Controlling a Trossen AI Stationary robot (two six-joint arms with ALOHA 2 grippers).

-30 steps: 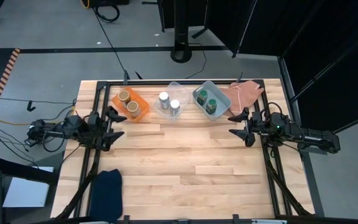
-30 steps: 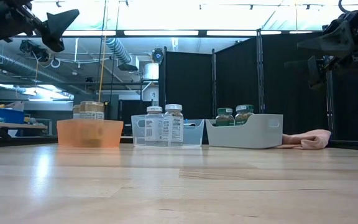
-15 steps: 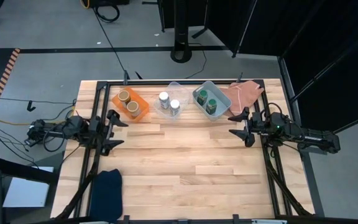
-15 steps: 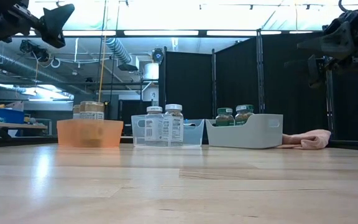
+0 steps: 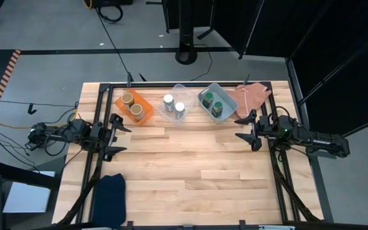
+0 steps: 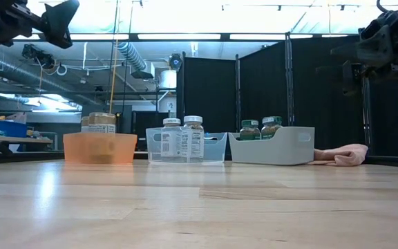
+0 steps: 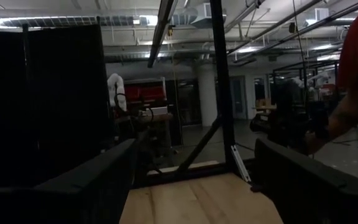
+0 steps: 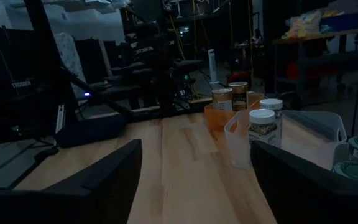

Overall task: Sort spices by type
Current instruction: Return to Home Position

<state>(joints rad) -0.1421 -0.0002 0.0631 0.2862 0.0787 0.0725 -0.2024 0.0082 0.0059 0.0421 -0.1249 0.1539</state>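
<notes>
Black left gripper (image 5: 121, 135) spread wide, empty, parked at table's (image 5: 190, 169) left edge. Paired by lid: tan-topped jars (image 5: 128, 98) in orange tray (image 6: 100, 149), white-lidded jars (image 5: 168, 99) in clear tray (image 6: 213, 146), green-lidded jars (image 5: 217, 107) in grey-blue tray (image 6: 271, 151). Right gripper (image 5: 240, 128) likewise agape, empty, at right edge; sorting seemingly finished.
</notes>
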